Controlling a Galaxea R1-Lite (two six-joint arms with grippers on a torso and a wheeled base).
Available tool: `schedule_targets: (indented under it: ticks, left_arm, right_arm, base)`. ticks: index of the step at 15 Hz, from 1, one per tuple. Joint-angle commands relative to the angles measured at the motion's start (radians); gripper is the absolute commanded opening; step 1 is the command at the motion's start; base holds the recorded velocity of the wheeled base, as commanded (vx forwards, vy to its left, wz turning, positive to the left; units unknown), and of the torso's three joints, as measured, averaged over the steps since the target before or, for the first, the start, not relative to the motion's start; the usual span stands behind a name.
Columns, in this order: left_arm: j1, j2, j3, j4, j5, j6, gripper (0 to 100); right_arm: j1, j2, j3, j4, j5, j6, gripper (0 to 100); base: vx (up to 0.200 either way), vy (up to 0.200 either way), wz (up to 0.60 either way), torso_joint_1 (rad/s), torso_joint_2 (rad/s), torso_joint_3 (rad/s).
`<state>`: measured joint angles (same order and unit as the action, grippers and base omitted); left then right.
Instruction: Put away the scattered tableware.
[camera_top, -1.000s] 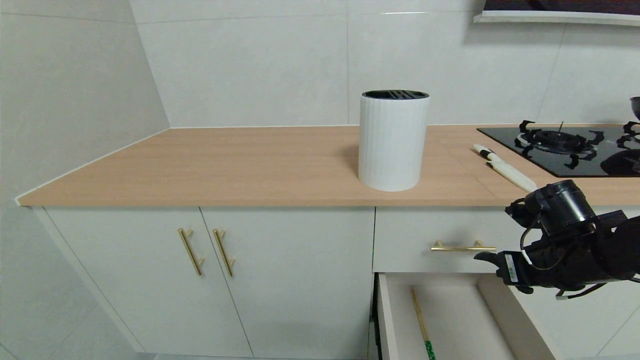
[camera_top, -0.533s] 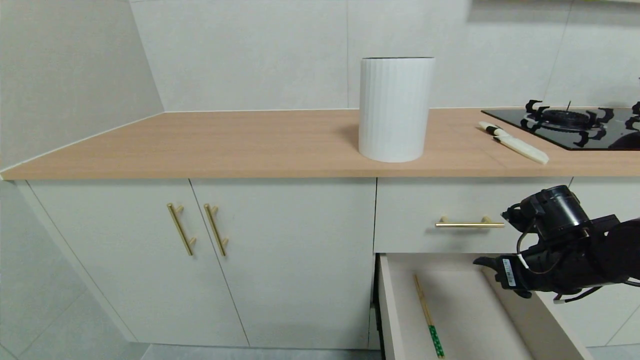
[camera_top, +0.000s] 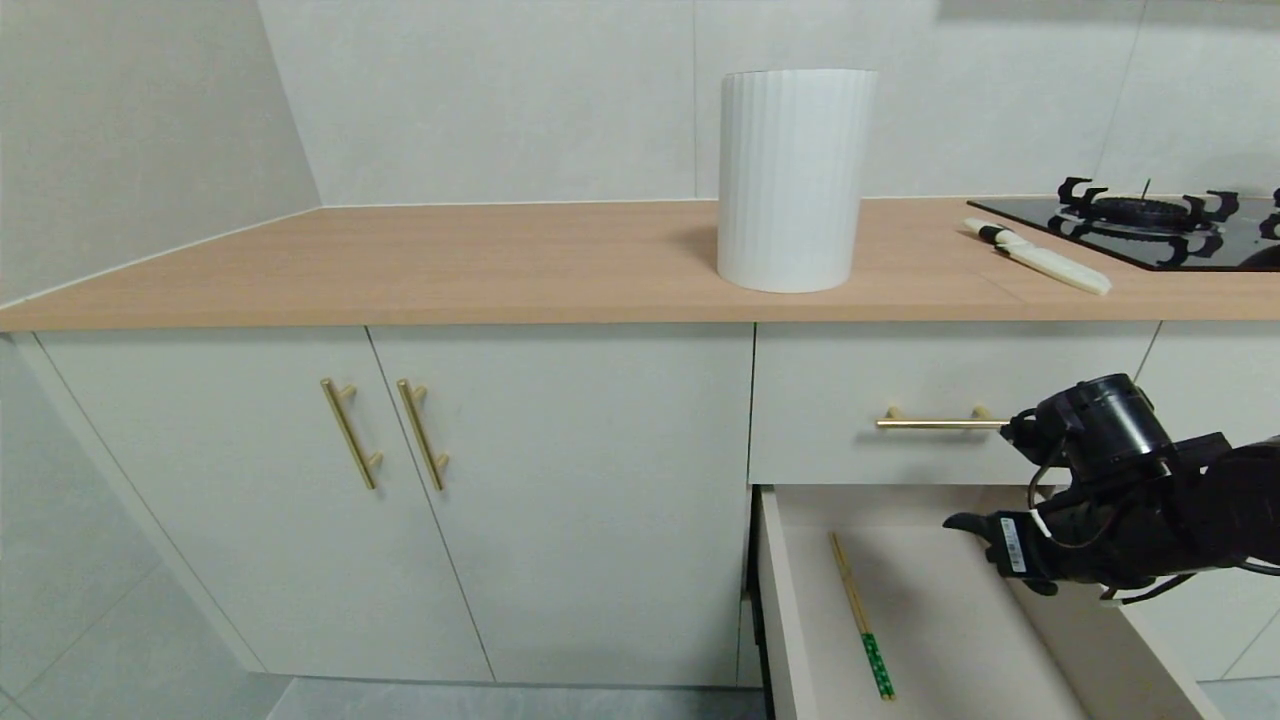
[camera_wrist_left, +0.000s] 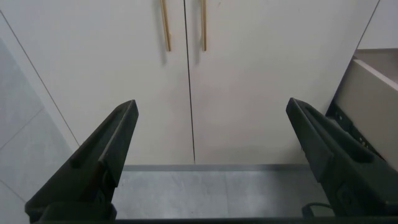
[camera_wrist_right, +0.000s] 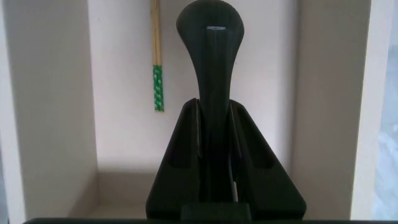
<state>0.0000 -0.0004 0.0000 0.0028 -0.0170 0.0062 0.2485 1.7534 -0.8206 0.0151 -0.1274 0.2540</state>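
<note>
Kitchen run with a wooden countertop (camera_top: 500, 260): a white ribbed canister (camera_top: 795, 180) stands on it, and a pale knife (camera_top: 1040, 268) lies near the hob (camera_top: 1150, 225) — not yet stowed. Below, the drawer (camera_top: 780, 600) stands open to receive cutlery, and chopsticks (camera_top: 862, 630) lie on its floor. The right gripper (camera_top: 965, 522) hovers over the drawer, fingers closed on a dark spoon-like utensil. The left gripper (camera_wrist_left: 211, 109) hangs spread wide before the cupboard doors (camera_wrist_left: 249, 74) — apparently idle.

I count one knife (camera_top: 1040, 268), one spoon-like utensil, one canister (camera_top: 795, 180), two chopsticks (camera_top: 860, 620).
</note>
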Motion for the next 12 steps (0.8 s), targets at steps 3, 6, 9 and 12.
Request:
schedule_targets:
  ticks: [3, 6, 9, 12]
  left_arm:
    - [0.000, 0.000, 0.000, 0.000, 0.000, 0.000, 100]
    - [0.000, 0.000, 0.000, 0.000, 0.000, 0.000, 100]
    - [0.000, 0.000, 0.000, 0.000, 0.000, 0.000, 100]
    - [0.000, 0.000, 0.000, 0.000, 0.000, 0.000, 100]
  right_arm:
    - [0.002, 0.046, 0.028, -0.087, 0.000, -0.001, 0]
    - [-0.005, 0.265, 0.080, -0.366, 0.000, 0.005, 0]
    - [-0.011, 0.422, 0.123, -0.570, 0.000, 0.001, 0]
    - [-0.008, 0.515, 0.120, -0.656, -0.001, 0.001, 0]
  base:
    - [0.000, 0.000, 0.00, 0.000, 0.00, 0.000]
    - [0.000, 0.000, 0.00, 0.000, 0.00, 0.000]
    - [0.000, 0.000, 0.00, 0.000, 0.00, 0.000]
    - [0.000, 0.000, 0.00, 0.000, 0.00, 0.000]
